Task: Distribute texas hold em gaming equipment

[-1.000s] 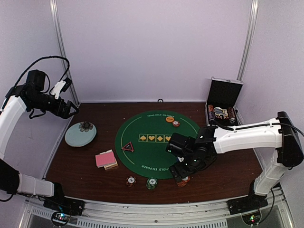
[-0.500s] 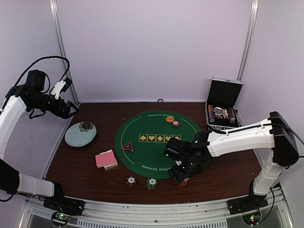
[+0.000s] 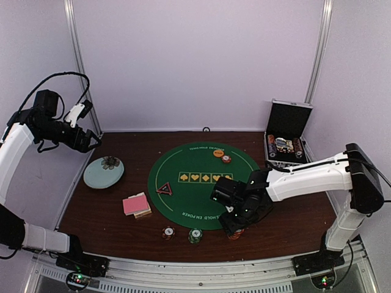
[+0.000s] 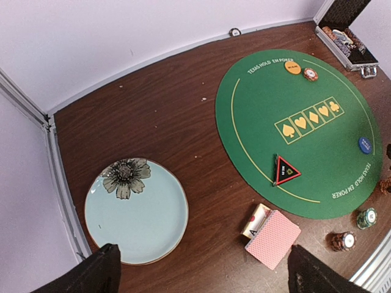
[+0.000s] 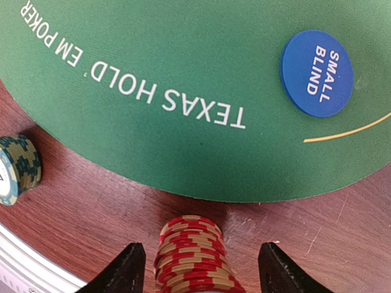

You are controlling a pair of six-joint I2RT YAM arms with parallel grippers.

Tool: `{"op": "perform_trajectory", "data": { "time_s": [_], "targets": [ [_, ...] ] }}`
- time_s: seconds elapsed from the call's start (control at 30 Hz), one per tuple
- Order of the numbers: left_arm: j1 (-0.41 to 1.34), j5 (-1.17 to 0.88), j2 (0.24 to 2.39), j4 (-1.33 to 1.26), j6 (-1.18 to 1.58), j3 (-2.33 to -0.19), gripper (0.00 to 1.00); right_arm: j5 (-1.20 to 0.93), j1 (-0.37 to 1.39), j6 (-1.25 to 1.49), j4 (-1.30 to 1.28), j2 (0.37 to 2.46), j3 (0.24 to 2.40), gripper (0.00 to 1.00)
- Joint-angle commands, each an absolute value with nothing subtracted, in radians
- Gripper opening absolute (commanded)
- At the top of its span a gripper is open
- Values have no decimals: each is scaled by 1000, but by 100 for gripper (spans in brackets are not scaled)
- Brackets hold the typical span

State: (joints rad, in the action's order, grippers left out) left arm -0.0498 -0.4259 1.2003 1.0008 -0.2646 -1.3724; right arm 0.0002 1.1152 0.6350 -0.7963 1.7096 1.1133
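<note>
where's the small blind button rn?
The blue small blind button lies on the green mat, upper right in the right wrist view, just inside the mat's edge, beyond the red chip stack standing off the mat.

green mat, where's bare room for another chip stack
The green mat is bare between the triangular marker and the orange button, left of the suit row. Crowded along the near rim: brown stack, green stack, and the right gripper straddling the red stack.

Top external looks down from behind the near edge over the surface (image 3: 116, 223). Left wrist sits high at the far-left corner, right wrist low by the near edge; all share the green mat (image 5: 183, 55).
</note>
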Motion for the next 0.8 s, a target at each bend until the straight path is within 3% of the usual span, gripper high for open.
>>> {"op": "perform_trajectory", "data": {
  "time_s": [0.0,0.33,0.77],
  "targets": [
    [-55,-428,1181,993,-280,-1378,98,9,1108,643,-792,1708,1094,65],
    [-55,-428,1180,993,-280,-1379,98,8,1109,640,-804,1703,1100,61],
    [-55,-433,1181,993,-282,-1379,98,8,1108,629,-848,1686,1148,37]
  ]
}}
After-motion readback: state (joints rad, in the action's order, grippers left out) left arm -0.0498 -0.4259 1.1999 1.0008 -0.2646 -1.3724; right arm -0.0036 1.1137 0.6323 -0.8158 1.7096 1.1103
